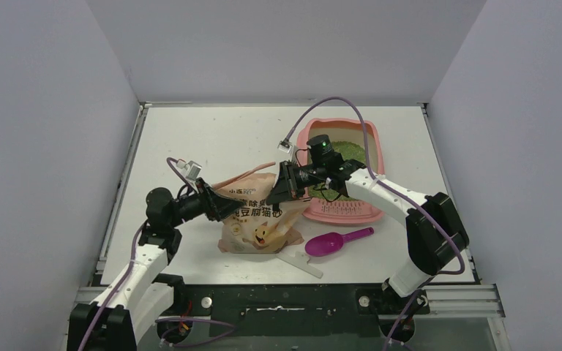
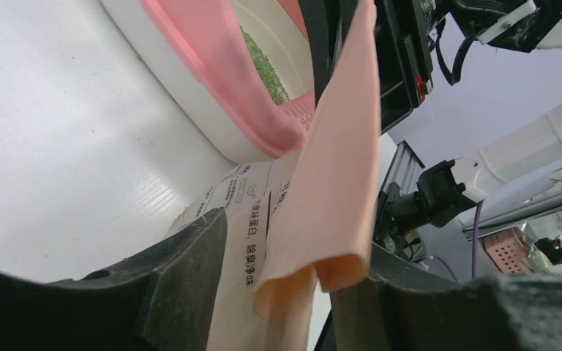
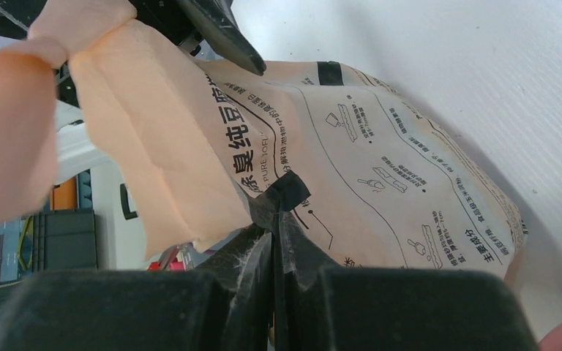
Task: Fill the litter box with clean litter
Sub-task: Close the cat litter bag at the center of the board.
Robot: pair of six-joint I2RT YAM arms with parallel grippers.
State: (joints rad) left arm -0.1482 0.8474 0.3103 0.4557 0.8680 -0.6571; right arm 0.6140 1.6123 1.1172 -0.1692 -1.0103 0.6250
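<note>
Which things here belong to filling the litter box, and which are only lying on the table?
For the job:
- litter box
- green litter inside it
- peach litter bag beside it

Only lying about, untouched:
- magenta scoop
- white strip in front of the bag

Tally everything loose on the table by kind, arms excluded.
Pink rectangular plastic litter box: 1
Bed of green litter granules: 1
Peach printed litter bag: 1
Magenta plastic scoop: 1
White flat strip: 1
Total: 5
</note>
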